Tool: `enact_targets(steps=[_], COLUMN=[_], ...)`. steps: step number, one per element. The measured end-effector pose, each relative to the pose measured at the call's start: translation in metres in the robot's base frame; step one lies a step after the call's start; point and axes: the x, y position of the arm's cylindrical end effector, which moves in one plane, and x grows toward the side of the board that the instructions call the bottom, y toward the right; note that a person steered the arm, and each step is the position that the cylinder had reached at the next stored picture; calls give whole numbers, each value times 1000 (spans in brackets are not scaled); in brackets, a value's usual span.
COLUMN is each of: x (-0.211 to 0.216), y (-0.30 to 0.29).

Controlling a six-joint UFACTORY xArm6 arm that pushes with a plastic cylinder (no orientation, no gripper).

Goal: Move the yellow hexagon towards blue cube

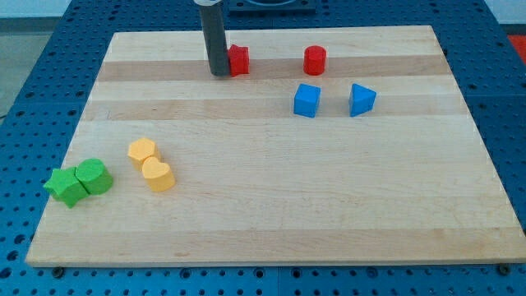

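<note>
My tip (219,72), a bare rod end with nothing to open or close, rests on the wooden board (271,205) at the view's top, touching the left side of a red block (238,60). The yellow hexagon (141,151) lies well away at the lower left, touching a yellow heart (158,175) beside 2 green blocks (80,182), while the blue cube (306,100) sits right of centre near a blue triangular block (361,99) and a red cylinder (315,60). No writing or labels can be read.

The yellow hexagon (141,151) lies flat on the surface, well apart from my tip (219,72), toward the view's bottom left of it. The blue cube (306,100) sits upright, to the view's right of my tip and slightly lower.
</note>
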Motion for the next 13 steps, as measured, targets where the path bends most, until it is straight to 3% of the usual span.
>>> enact_targets(steps=[1, 5, 6, 7, 8, 9, 10, 12, 13], x=[45, 54, 88, 95, 126, 194, 211, 191, 160], y=[-40, -18, 42, 61, 63, 84, 27, -106, -102])
